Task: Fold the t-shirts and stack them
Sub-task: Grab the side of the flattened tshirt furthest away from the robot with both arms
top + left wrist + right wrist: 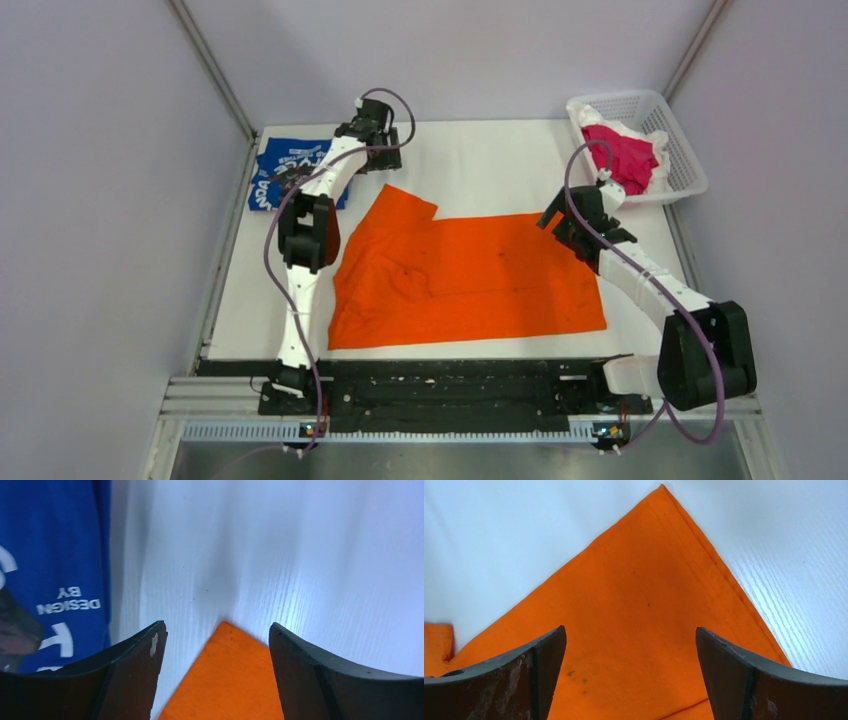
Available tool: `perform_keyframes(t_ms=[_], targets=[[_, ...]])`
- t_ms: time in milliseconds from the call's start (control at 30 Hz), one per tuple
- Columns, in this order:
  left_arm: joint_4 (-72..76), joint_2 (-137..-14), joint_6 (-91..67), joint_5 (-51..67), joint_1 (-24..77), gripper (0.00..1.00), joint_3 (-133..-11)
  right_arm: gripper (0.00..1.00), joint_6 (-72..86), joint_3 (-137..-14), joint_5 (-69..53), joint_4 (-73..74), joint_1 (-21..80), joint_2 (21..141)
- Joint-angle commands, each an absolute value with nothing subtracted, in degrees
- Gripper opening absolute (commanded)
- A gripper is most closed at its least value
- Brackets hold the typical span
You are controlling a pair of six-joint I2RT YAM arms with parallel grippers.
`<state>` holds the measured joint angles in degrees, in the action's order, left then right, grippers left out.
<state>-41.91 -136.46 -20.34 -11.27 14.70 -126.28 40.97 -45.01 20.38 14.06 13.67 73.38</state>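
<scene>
The orange t-shirt (470, 275) lies spread flat on the white table, with one sleeve folded in at its left. The blue t-shirt (290, 170) with white lettering lies folded at the far left, partly under the left arm. My left gripper (385, 160) is open just above the orange shirt's far-left corner (230, 680). That corner lies between its fingers, and the blue shirt (50, 555) is off to its left. My right gripper (562, 225) is open over the orange shirt's far-right corner (644, 580), with cloth between its fingers. Neither gripper holds anything.
A white mesh basket (685, 160) stands at the far right corner, holding a magenta cloth (625, 155) and a white one. Metal frame posts run along both sides of the table (490, 150). A black rail crosses the near edge.
</scene>
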Motion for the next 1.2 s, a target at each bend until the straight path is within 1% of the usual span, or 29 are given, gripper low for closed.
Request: perform_keyframes(t_ms=[0, 100, 267, 333, 467, 700, 833, 900, 933, 1000, 1033, 1067, 1167], targets=[[-42.1, -139.6, -17.5, -7.0, 14.5, 0.76, -129.0, 0.99, 39.9, -47.4, 18.0, 12.2, 12.6, 75.2], [-42.2, -140.9, -18.3, -5.7, 14.6, 0.67, -129.0, 0.99, 39.9, -47.5, 16.7, 12.2, 12.4, 76.2], [-43.3, -141.9, -18.5, -7.6, 14.6, 0.56, -128.9, 0.99, 39.8, -47.7, 15.3, 12.5, 12.5, 77.1], [-43.7, -142.2, -18.5, -7.9, 14.6, 0.49, -128.7, 0.99, 39.9, -47.7, 15.1, 12.6, 12.4, 77.3], [-44.0, -142.3, -18.5, -6.0, 14.7, 0.39, -127.7, 0.98, 39.7, -47.9, 14.9, 12.8, 12.5, 77.3], [-41.3, -138.4, -16.9, -1.2, 14.9, 0.38, -120.4, 0.99, 39.6, -47.9, 17.1, 13.3, 12.4, 77.0], [-41.2, -138.0, -17.0, -0.9, 15.2, 0.38, -119.4, 0.98, 39.4, -48.6, 18.2, 14.1, 12.4, 77.6], [-41.3, -138.2, -17.0, -0.6, 15.4, 0.34, -119.4, 0.98, 39.3, -49.0, 18.8, 14.2, 12.3, 77.8], [-41.3, -138.2, -16.9, -0.4, 15.6, 0.31, -119.3, 0.98, 39.2, -49.1, 19.2, 14.2, 12.3, 78.0], [-41.3, -138.2, -16.9, -0.4, 15.8, 0.19, -119.4, 0.99, 39.0, -49.6, 20.3, 14.3, 12.3, 78.3], [-41.3, -138.2, -16.9, -0.5, 15.8, 0.08, -119.5, 0.98, 38.9, -49.8, 20.8, 14.2, 12.3, 78.6], [-41.4, -138.1, -16.9, -0.7, 15.8, 0.0, -119.5, 0.99, 38.7, -50.2, 21.3, 14.2, 12.3, 78.9], [-41.1, -136.6, -16.9, -1.5, 15.8, 0.0, -119.0, 0.99, 37.2, -52.2, 22.4, 14.4, 11.9, 80.8]])
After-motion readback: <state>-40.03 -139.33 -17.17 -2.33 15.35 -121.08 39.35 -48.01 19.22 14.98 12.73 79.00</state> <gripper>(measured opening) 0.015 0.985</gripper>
